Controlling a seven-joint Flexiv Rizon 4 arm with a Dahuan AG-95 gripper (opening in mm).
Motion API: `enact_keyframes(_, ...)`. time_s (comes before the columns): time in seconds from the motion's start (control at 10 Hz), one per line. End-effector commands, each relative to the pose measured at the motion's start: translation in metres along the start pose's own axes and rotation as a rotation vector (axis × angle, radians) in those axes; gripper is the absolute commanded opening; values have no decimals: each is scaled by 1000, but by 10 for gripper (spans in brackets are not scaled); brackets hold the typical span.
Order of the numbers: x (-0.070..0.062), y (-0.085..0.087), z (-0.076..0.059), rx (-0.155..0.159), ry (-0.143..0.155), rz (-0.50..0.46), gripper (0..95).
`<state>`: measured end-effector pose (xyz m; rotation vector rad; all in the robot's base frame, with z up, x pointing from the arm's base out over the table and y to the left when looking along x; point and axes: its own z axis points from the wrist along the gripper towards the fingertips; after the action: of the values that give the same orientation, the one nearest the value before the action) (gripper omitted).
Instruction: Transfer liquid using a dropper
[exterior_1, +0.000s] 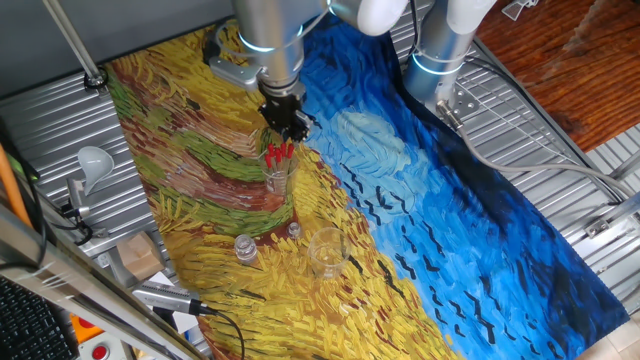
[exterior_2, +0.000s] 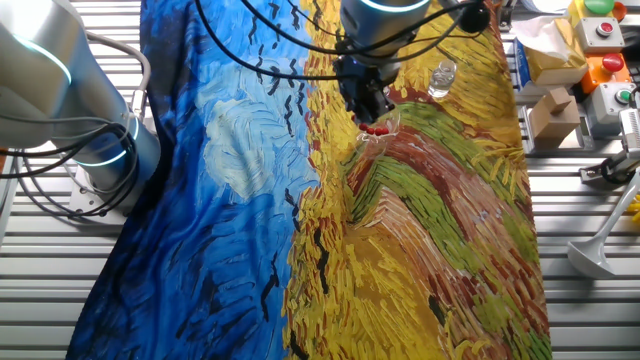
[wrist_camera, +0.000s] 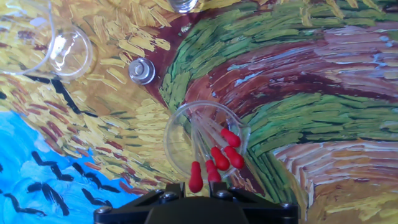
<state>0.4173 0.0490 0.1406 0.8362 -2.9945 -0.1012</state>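
Note:
Several droppers with red bulbs (wrist_camera: 224, 155) stand in a clear glass (wrist_camera: 180, 121) on the painted cloth. They also show in one fixed view (exterior_1: 279, 152) and in the other fixed view (exterior_2: 377, 129). My gripper (wrist_camera: 196, 185) hangs straight above the glass (exterior_1: 278, 178). One dropper's red bulb (wrist_camera: 196, 177) sits just below the two fingertips. The jaws stand slightly open above it. From the sides, the gripper (exterior_1: 284, 128) (exterior_2: 370, 108) is just over the bulbs.
An empty clear beaker (exterior_1: 326, 252) (wrist_camera: 62, 53), a small vial (exterior_1: 245, 249) (exterior_2: 441, 78) and a round cap (exterior_1: 294, 229) (wrist_camera: 142, 70) stand near the glass. A white ladle (exterior_1: 93, 160) lies off the cloth on the metal table.

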Motion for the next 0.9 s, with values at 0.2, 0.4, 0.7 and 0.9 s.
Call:
enact_keyframes(0.2, -1, 3, 2, 3, -3, 3, 190)
enact_keyframes(0.4, -1, 3, 4, 6, -7, -1, 190)
enact_keyframes(0.7, -1, 3, 7, 12, -16, -8, 190)
enact_keyframes(0.9, -2, 2, 7, 13, -17, -11, 190)
